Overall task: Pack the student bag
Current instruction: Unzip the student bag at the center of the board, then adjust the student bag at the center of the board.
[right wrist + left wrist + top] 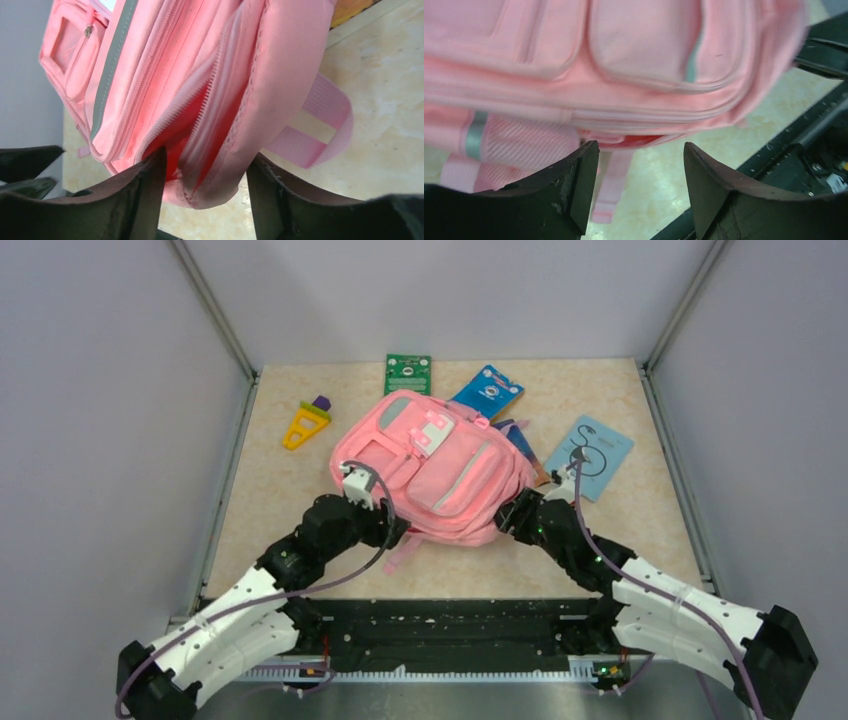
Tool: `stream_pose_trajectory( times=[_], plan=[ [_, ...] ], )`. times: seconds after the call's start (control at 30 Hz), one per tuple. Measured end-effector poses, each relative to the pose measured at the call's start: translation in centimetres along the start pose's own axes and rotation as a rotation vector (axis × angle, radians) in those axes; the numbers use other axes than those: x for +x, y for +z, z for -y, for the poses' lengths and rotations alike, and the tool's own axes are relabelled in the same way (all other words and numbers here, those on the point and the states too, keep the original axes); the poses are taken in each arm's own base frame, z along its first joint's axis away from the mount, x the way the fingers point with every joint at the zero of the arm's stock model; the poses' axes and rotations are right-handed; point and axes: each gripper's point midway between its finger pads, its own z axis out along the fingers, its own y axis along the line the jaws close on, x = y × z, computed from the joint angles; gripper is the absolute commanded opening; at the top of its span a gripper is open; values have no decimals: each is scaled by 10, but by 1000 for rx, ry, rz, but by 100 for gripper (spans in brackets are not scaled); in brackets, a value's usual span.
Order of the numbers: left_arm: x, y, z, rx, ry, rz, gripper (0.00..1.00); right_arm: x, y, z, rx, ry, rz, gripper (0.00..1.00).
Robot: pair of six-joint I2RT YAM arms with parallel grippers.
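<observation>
student bag: centre of top view, zipper gaping at its lower-right edge
left gripper: jaws apart, empty, just below bag's edge
right gripper: jaws apart, loose around open zipper rim

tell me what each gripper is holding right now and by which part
Left gripper: nothing, jaws open. Right gripper: jaws apart around the student bag's unzipped edge, seemingly loose, not clamped.

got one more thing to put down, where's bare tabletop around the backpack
Bare tabletop lies left of the pink backpack, on the near side of the yellow toy, and on the right between the light-blue card and the right arm. Crowded: the far edge, with the green card and blue card.
</observation>
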Motion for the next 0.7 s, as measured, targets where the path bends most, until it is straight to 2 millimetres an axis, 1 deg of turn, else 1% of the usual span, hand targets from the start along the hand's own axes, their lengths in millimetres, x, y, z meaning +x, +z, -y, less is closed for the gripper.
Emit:
stream_pose_trajectory(
  times=[0.07, 0.13, 0.2, 0.27, 0.3, 0.43, 0.53, 0.7],
  plan=[
    [-10, 0, 24, 62, 57, 11, 68, -1, -1, 6, 25, -15, 9, 73],
    [-21, 6, 51, 121, 112, 15, 68, -4, -3, 12, 48, -32, 25, 79],
    [-29, 16, 72, 162, 148, 16, 69, -9, -6, 18, 70, -44, 49, 83],
    [-30, 33, 93, 189, 178, -3, 70, -15, -9, 22, 89, -55, 77, 85],
    [-28, 43, 102, 200, 197, -16, 70, -20, -11, 25, 101, -60, 98, 86],
    [-13, 77, 128, 218, 262, -75, 71, -31, -19, 36, 149, -81, 149, 89],
    [-2, 99, 145, 234, 306, -110, 72, -42, -27, 44, 184, -97, 191, 91],
    [13, 119, 161, 262, 350, -121, 71, -73, -40, 55, 247, -95, 277, 91]
  ],
)
